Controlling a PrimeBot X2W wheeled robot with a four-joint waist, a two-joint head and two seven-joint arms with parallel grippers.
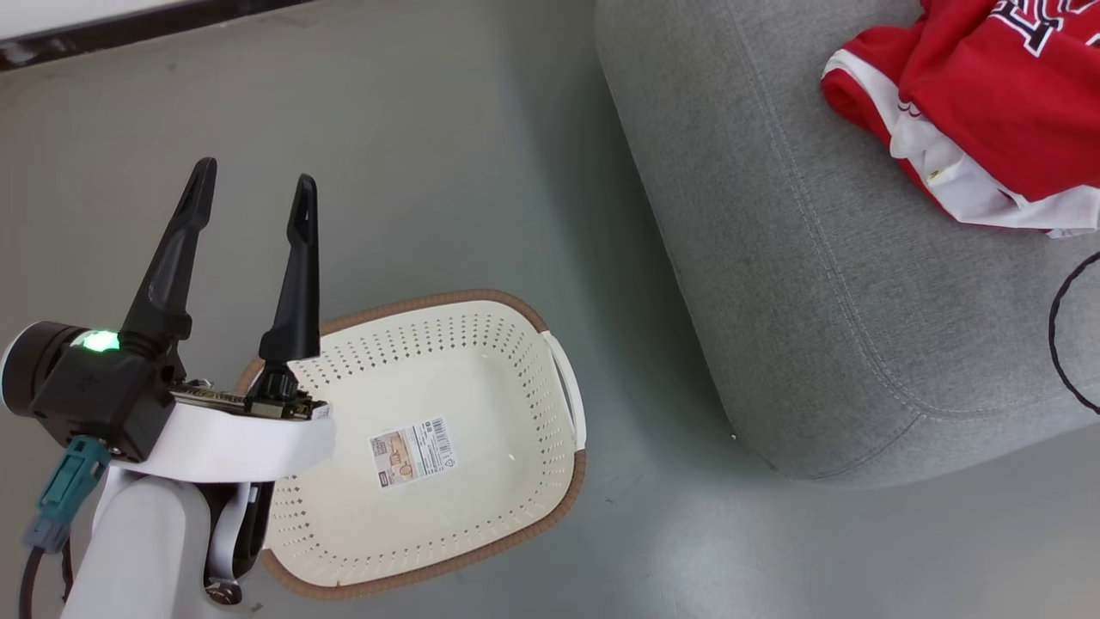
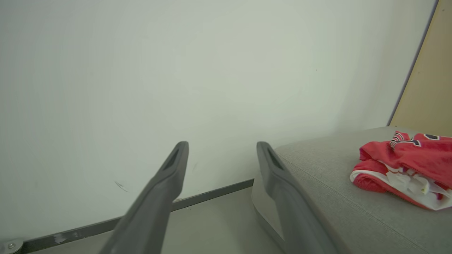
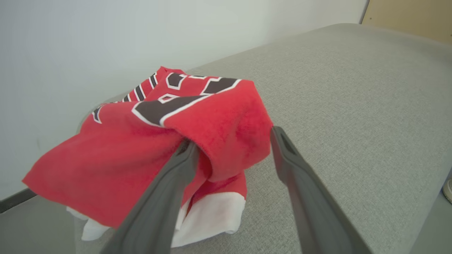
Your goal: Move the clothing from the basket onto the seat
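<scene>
The red clothing (image 1: 988, 94) with white trim lies bunched on the grey sofa (image 1: 816, 284) at the upper right. In the right wrist view, the jersey (image 3: 159, 141) shows black white-edged letters. My right gripper (image 3: 235, 141) is open with a fold of the jersey between its spread fingers. The cream basket (image 1: 481, 335) stands on the floor to the left of the sofa, holding nothing but its label sticker (image 1: 412, 451). My left gripper (image 1: 254, 185) hovers open over the basket's left end with nothing in it. The left wrist view has that gripper (image 2: 221, 148) facing the wall, with the clothing (image 2: 406, 165) off to its right on the sofa (image 2: 335, 183).
Grey floor (image 1: 430, 172) surrounds the basket, and a white wall with a dark baseboard (image 2: 212, 192) runs behind. A thin black cable (image 1: 1059, 344) loops over the sofa's right side. A beige panel (image 2: 430, 81) stands beyond the sofa.
</scene>
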